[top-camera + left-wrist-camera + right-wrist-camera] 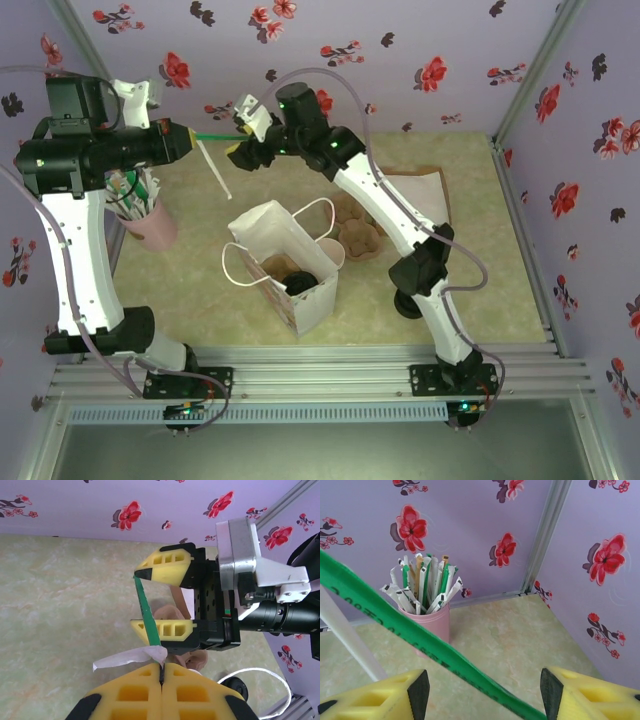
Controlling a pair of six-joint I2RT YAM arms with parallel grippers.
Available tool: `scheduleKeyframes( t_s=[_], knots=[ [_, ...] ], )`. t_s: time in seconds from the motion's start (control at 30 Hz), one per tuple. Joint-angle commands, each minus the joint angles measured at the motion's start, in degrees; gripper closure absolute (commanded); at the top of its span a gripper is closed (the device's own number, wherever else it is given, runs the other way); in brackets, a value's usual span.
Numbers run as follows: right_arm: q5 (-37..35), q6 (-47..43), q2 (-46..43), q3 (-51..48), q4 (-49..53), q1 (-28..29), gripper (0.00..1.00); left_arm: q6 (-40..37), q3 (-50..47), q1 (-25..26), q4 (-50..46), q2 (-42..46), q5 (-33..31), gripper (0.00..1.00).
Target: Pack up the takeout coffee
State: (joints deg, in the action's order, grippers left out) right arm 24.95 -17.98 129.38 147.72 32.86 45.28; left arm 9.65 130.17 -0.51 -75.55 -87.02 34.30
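The left gripper (162, 672) has its fingers pressed together on the end of a green straw (146, 612) (possibly a stirrer; the view is too tight to be sure). A torn white paper wrapper (125, 657) trails just beside the pinch. Just past those fingertips the right gripper (162, 596) stands open, one finger on either side of the straw, gripping nothing. Beyond the right fingers stands a pink cup (427, 627) of spare straws. Well below both grippers, the takeout coffee (300, 283) sits lidded inside the white paper bag (265, 225). If the right fingers close off-centre, the thin straw could bend, or slip from the left pinch and fall outside the bag.
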Motion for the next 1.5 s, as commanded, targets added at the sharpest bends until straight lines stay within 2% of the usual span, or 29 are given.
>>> scheduleKeyframes(
  t_s=[0.0,0.2,0.37,0.53,0.73,0.9,1.07,1.17,1.47],
  knots=[
    [-2.1,-2.1,1.0,2.3,-2.6,0.9,0.39,-1.6,-0.1,0.5,-0.9,0.8,1.4,1.00],
    [-4.2,-3.2,1.2,2.3,-2.7,1.9,0.44,-1.9,-0.1,0.5,-1.2,0.8,1.3,1.00],
    [-4.5,-3.5,1.0,2.3,-3.2,2.9,0.55,-2.0,0.1,0.5,-1.3,0.3,1.0,1.00],
    [-4.3,-3.5,0.9,2.2,-2.2,3.5,0.76,-1.9,0.2,0.5,-1.3,-0.3,0.3,1.00],
    [-3.7,-2.9,0.9,2.1,-1.1,3.9,0.87,-1.9,0.1,0.3,-1.3,-0.8,-2.7,1.00],
    [-4.2,-1.4,1.7,2.1,-3.0,5.1,0.94,-2.7,2.4,0.1,-2.3,-1.6,-8.7,1.00],
    [-6.0,3.2,3.8,2.1,-8.6,6.0,0.97,-4.9,7.0,-0.2,-4.5,-3.7,-18.1,1.00],
    [-6.5,7.1,6.1,2.1,-13.5,6.5,0.97,-6.0,10.0,-0.1,-5.5,-5.5,-21.5,1.00],
    [-7.1,16.3,12.8,4.9,-24.0,8.4,0.95,-10.4,10.1,-0.1,-1.4,-6.6,-32.4,1.00]
  ],
)
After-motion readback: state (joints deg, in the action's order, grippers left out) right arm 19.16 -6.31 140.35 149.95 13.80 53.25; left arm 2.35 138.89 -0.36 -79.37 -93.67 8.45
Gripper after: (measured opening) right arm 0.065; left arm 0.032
